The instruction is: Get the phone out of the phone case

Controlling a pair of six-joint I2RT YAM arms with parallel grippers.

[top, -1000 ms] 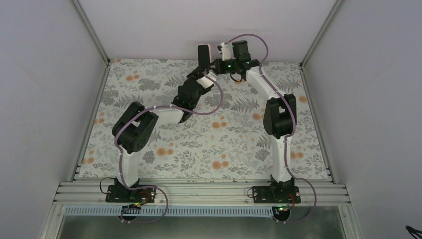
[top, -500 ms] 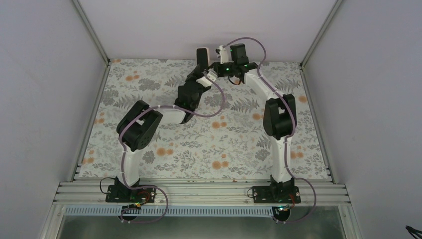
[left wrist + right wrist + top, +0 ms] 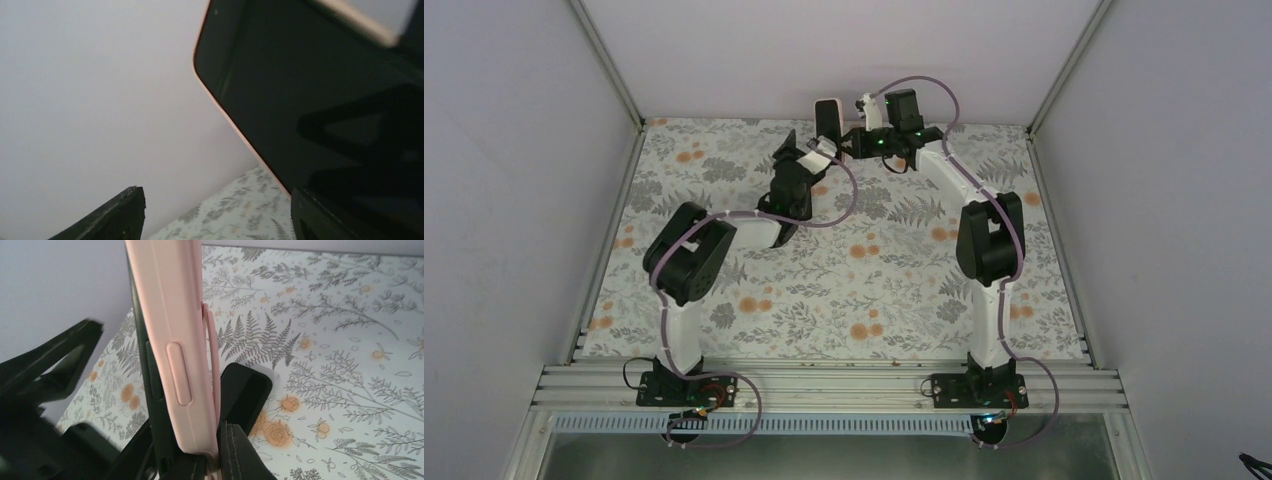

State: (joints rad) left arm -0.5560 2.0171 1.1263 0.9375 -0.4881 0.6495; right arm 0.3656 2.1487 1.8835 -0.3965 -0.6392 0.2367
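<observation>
While aloft — phone case point(image 3: 170, 340) between right jaws

Left arm point(image 3: 692, 258) and right arm point(image 3: 987, 238) stretch forward; left fingers point(image 3: 117, 216) spread wide, right fingers point(image 3: 241, 454) pinched together.

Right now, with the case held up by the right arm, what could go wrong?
1. The right gripper clamps only the lower end of the pink case, upright above the table: a push could lever it loose and drop it.
2. The left gripper hangs open, off the phone; closing in, it may strike the screen.
</observation>
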